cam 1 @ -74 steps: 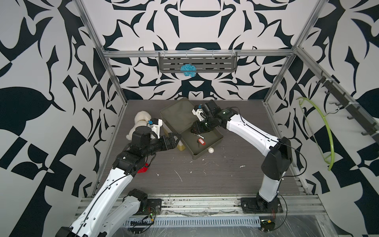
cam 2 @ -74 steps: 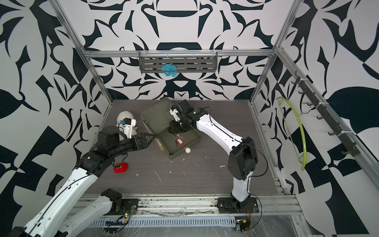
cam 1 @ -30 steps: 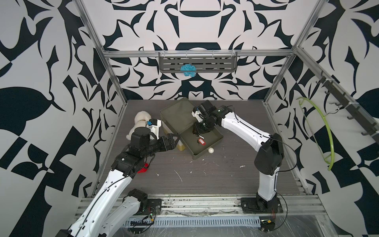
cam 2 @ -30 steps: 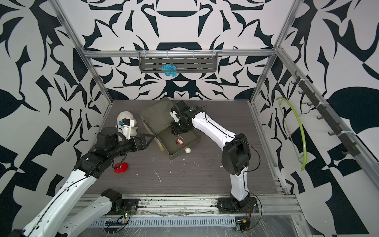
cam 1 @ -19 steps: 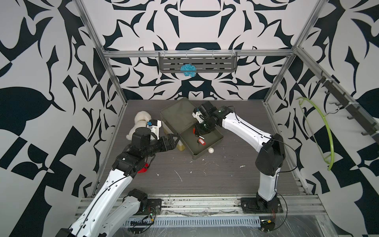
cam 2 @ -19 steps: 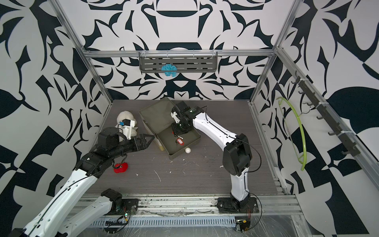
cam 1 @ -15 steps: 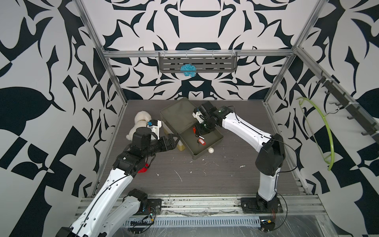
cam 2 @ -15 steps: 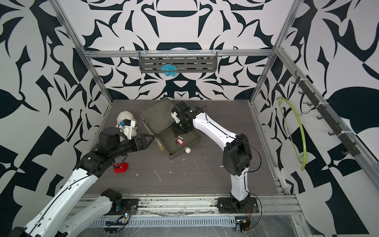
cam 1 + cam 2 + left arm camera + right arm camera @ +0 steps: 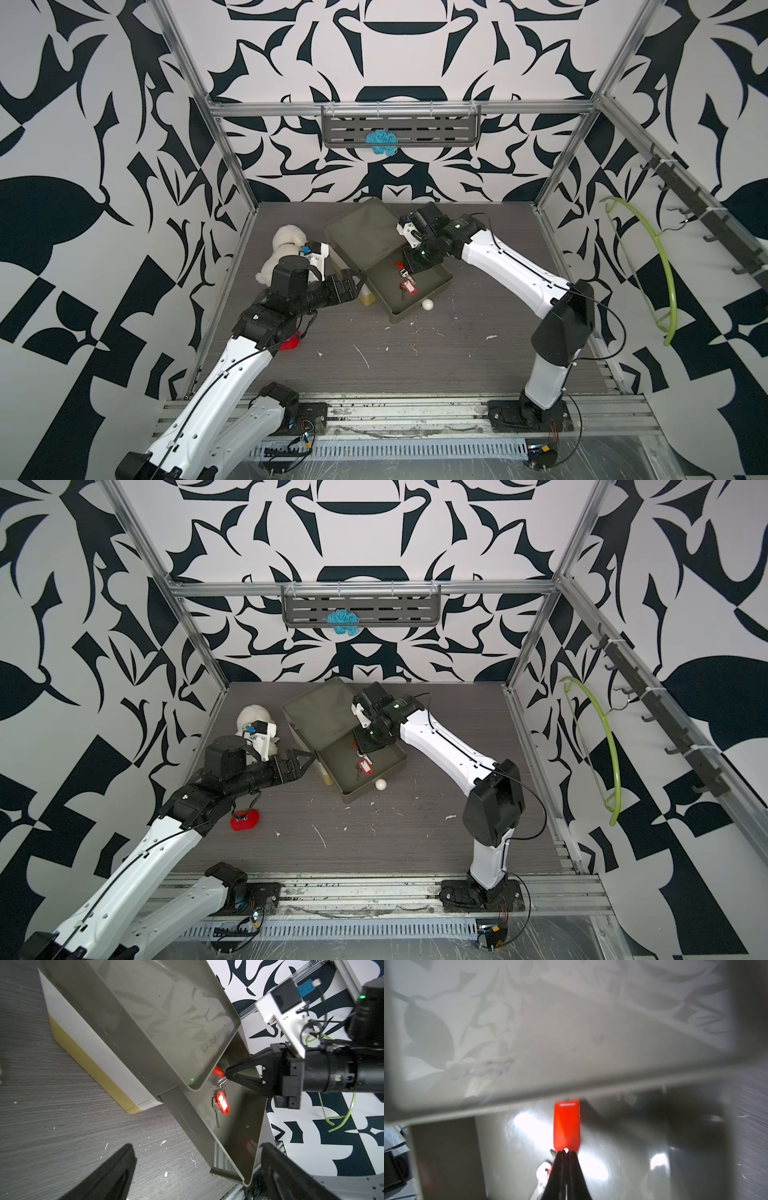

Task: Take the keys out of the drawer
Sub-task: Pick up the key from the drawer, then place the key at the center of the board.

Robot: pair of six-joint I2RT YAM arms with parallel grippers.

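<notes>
The olive drawer (image 9: pixel 386 296) (image 9: pixel 388 757) stands pulled out of its cabinet. Two sets of keys with red tags lie in it. My right gripper (image 9: pixel 405 268) (image 9: pixel 360 749) (image 9: pixel 566 1152) reaches down into the back of the drawer and is shut on the ring end of one red tag (image 9: pixel 566 1126) (image 9: pixel 217 1071), close under the cabinet's top edge. The other red-tagged keys (image 9: pixel 409 287) (image 9: pixel 365 766) (image 9: pixel 222 1103) lie loose nearer the drawer's front. My left gripper (image 9: pixel 358 279) (image 9: pixel 305 758) (image 9: pixel 197 1167) hovers open beside the drawer's left wall, holding nothing.
A white ball (image 9: pixel 427 305) lies against the drawer's front wall. A red plush strawberry (image 9: pixel 245 818) sits under my left arm, and a white plush (image 9: pixel 282 249) behind it. The cabinet's olive top (image 9: pixel 365 237) overhangs the drawer. A green hanger (image 9: pixel 660 266) hangs on the right wall.
My right gripper has closed its jaws on the red tag at the back of the drawer. The left arm has barely moved and stays open.
</notes>
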